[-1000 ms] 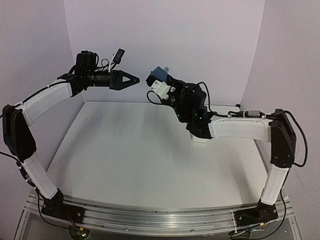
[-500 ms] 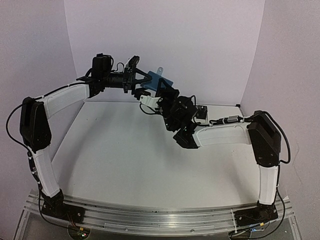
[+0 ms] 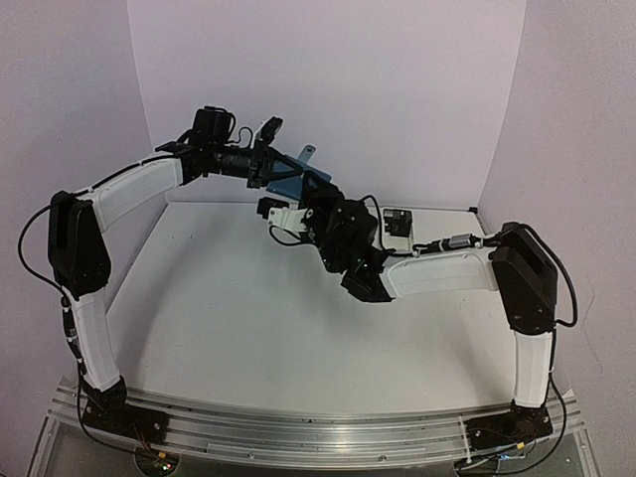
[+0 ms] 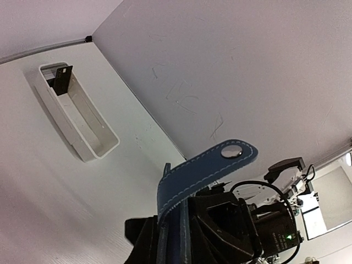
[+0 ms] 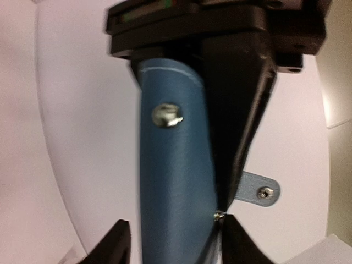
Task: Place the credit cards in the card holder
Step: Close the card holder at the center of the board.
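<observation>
White table below 2 raised arms; left gripper clamps card holder.

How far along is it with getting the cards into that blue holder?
Early. Done: the card holder is up in the air. In hand: the left gripper clamps it, the right gripper open around it. Left: a dark card stands in the white tray, not yet loaded.

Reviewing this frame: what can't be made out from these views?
- Left wrist: the tray shows one dark card; any others are too small to tell.
- Top: the right arm covers much of the tray.
- All views: the card holder hides its own inside.
- Right wrist: blurred.
</observation>
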You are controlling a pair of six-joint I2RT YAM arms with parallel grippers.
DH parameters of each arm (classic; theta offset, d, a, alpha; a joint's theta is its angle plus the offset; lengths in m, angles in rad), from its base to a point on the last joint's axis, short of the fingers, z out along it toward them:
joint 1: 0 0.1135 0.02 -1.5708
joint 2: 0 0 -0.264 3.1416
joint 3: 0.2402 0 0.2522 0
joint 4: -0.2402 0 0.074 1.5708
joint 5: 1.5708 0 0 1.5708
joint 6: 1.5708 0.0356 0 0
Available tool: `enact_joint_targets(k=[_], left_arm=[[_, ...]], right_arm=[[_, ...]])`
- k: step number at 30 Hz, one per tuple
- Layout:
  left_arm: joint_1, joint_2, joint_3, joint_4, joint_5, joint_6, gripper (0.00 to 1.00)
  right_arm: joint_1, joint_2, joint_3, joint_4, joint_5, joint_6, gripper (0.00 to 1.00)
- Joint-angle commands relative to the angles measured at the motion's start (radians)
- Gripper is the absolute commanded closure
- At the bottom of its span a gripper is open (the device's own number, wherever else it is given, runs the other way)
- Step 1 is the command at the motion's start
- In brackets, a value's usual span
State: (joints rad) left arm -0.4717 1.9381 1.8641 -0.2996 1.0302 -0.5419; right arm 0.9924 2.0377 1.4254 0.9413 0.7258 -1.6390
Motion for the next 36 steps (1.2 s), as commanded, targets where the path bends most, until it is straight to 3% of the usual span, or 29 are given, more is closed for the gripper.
enact_joint_targets(k=[1,3,4,5,7,9,16,27,29,30,32,33,34,35,36], left_arm=[[0.043,-0.046,0.02,-0.047,-0.028,0.207,1.0],[0.046,-0.05,0.038,-0.11,-0.058,0.324,1.0],[0.047,-0.055,0.042,-0.14,-0.069,0.398,1.0],[0.046,-0.061,0.037,-0.15,-0.075,0.43,1.0],[0.048,-0.078,0.019,-0.181,-0.074,0.532,1.0],[0.048,-0.092,-0.001,-0.197,-0.035,0.631,1.0],[0.043,-0.105,-0.002,-0.267,0.184,0.809,1.0],[-0.014,-0.117,0.047,-0.535,0.249,1.093,1.0],[-0.029,-0.11,0.06,-0.564,0.265,1.12,1.0],[-0.041,-0.105,0.071,-0.582,0.271,1.139,1.0],[-0.054,-0.099,0.085,-0.608,0.273,1.164,1.0],[-0.058,-0.099,0.087,-0.614,0.273,1.171,1.0],[-0.062,-0.096,0.091,-0.613,0.272,1.172,1.0],[-0.062,-0.096,0.09,-0.613,0.272,1.172,1.0],[-0.062,-0.095,0.09,-0.61,0.269,1.167,1.0]], right_arm=[[-0.011,-0.126,0.041,-0.377,-0.064,0.439,0.23],[-0.038,-0.211,0.064,-0.632,-0.24,0.768,0.15],[-0.07,-0.263,0.071,-0.752,-0.398,0.942,0.1],[-0.088,-0.284,0.073,-0.795,-0.484,1.015,0.03],[-0.16,-0.355,0.045,-0.867,-0.766,1.239,0.02],[-0.216,-0.405,-0.007,-0.875,-0.923,1.349,0.02],[-0.283,-0.377,-0.032,-0.872,-1.244,1.537,0.06],[-0.286,-0.282,0.056,-0.867,-1.326,1.502,0.1],[-0.285,-0.242,0.091,-0.87,-1.363,1.522,0.18],[-0.284,-0.225,0.103,-0.868,-1.377,1.527,0.34],[-0.282,-0.211,0.114,-0.867,-1.383,1.533,0.52],[-0.281,-0.206,0.118,-0.867,-1.389,1.533,0.57],[-0.278,-0.199,0.128,-0.866,-1.41,1.535,0.7],[-0.277,-0.196,0.135,-0.865,-1.415,1.537,0.73],[-0.275,-0.194,0.143,-0.864,-1.426,1.54,0.84]])
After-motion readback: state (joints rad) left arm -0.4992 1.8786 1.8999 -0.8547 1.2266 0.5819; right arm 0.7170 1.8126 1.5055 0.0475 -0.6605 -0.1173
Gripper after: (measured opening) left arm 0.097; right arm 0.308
